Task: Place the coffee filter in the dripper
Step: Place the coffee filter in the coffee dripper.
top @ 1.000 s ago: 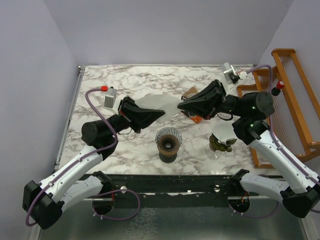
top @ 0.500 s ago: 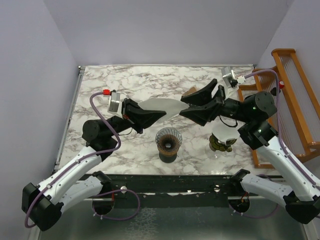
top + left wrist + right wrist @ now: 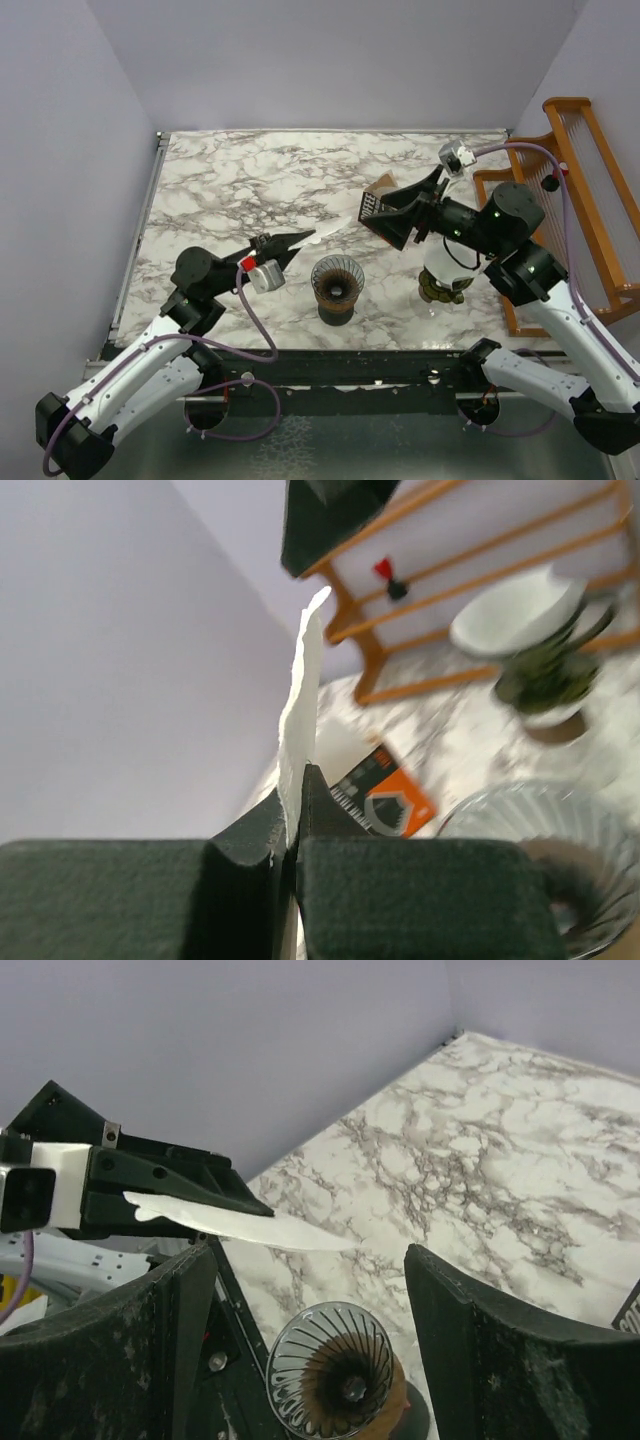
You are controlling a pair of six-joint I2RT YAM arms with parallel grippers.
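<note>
**Q:** Where is the coffee filter [image 3: 322, 231] at this moment?

**A:** It is in the air, just above the centre of the overhead view. It is folded flat and seen almost edge-on, as a thin white sliver. The left tool [image 3: 296, 239] has its two pads pressed together on the near end of the paper. The free end points up and to the right, towards the right tool [image 3: 378, 222]. The glass dripper [image 3: 337, 285] stands on the marble bench [image 3: 230, 180] just below, with nothing in it.

**Q:** How is the filter likely to handle?

**A:** It looks very light, thin and limp. It would probably crease or tear if squeezed hard, and flutter if swung quickly. The rim is the sensible place to grip, near the seam where the paper is doubled. The mouth also has to be spread open before the cone can seat in the dripper.

**Q:** And the right tool?

**A:** Its wrist view shows the fingers spread wide apart and holding nothing. The filter's tip hangs between them without touching either, and the dripper sits low in that frame.

**Q:** What else is there?

**A:** An orange and brown carton [image 3: 385, 795] lies behind the dripper.
</note>
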